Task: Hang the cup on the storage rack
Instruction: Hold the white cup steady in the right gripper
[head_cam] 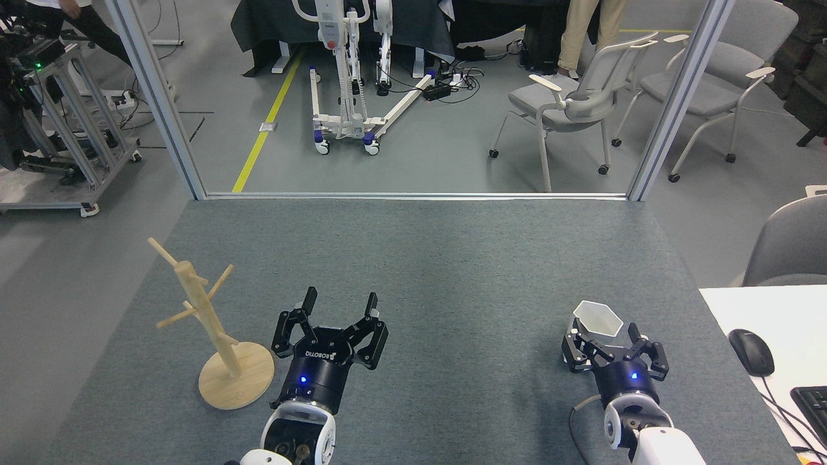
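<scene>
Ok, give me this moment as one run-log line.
right gripper: around cup, closure unclear | left gripper: open, empty | rack: pegs bare

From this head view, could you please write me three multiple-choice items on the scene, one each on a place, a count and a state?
1. Where does the wooden mug tree stand?
A. Beside the left gripper
B. Beside the right gripper
C. On the white desk

2. How many cups hang on its pegs?
A. Two
B. One
C. None

3. How does the white hexagonal cup stand?
A. Upright on the grey mat, mouth up
B. Lying on its side
C. Upside down

Answers:
1. A, its disc base sits just left of that gripper.
2. C, every peg is bare.
3. A, the open hexagonal rim faces up, with the right gripper's fingers either side of it.
</scene>
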Controlling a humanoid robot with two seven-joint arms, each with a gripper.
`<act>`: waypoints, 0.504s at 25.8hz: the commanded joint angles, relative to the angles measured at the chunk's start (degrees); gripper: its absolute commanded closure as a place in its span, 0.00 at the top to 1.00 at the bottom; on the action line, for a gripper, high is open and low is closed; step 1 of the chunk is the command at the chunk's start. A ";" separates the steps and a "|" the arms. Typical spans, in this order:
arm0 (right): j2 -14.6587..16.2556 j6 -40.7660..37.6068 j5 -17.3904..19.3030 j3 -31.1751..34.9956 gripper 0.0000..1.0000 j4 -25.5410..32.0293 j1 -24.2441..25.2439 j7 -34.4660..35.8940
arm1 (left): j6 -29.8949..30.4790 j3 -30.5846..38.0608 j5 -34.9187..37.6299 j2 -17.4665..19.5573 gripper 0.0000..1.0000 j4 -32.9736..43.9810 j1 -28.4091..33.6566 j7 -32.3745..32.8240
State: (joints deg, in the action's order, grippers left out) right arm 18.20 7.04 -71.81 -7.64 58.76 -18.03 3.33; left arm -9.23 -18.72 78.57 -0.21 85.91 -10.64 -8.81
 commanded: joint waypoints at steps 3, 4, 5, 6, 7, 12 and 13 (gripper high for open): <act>-0.10 -0.10 0.10 -0.35 1.00 -1.81 -1.30 0.10 | 0.09 0.00 0.00 0.04 1.00 0.05 0.18 0.02; -0.10 -0.10 0.10 -0.35 1.00 -1.81 -1.30 0.10 | 0.09 0.00 0.00 0.04 1.00 0.13 0.27 0.02; -0.19 -0.10 0.10 -0.35 1.00 -1.81 -1.30 0.10 | 0.09 0.00 0.00 0.04 1.00 0.22 0.35 0.02; -0.10 -0.10 0.10 -0.44 1.00 -1.81 -1.30 0.10 | 0.09 0.00 0.00 0.04 1.00 0.40 0.35 0.02; -0.19 -0.19 0.10 -0.44 1.00 -1.81 -1.30 0.10 | 0.09 0.00 0.00 0.04 1.00 0.40 0.35 0.02; -0.27 -1.07 0.10 -0.62 1.00 -1.81 -1.30 0.10 | 0.35 0.00 0.00 0.04 1.00 0.49 0.27 0.02; -0.36 -1.07 0.10 -0.62 1.00 -1.90 -1.30 0.10 | 0.44 -0.09 0.00 0.04 1.00 0.49 0.27 0.02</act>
State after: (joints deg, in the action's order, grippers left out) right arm 17.94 6.16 -71.72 -8.16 56.96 -19.32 3.46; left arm -8.93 -18.75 78.57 -0.18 86.36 -10.34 -8.81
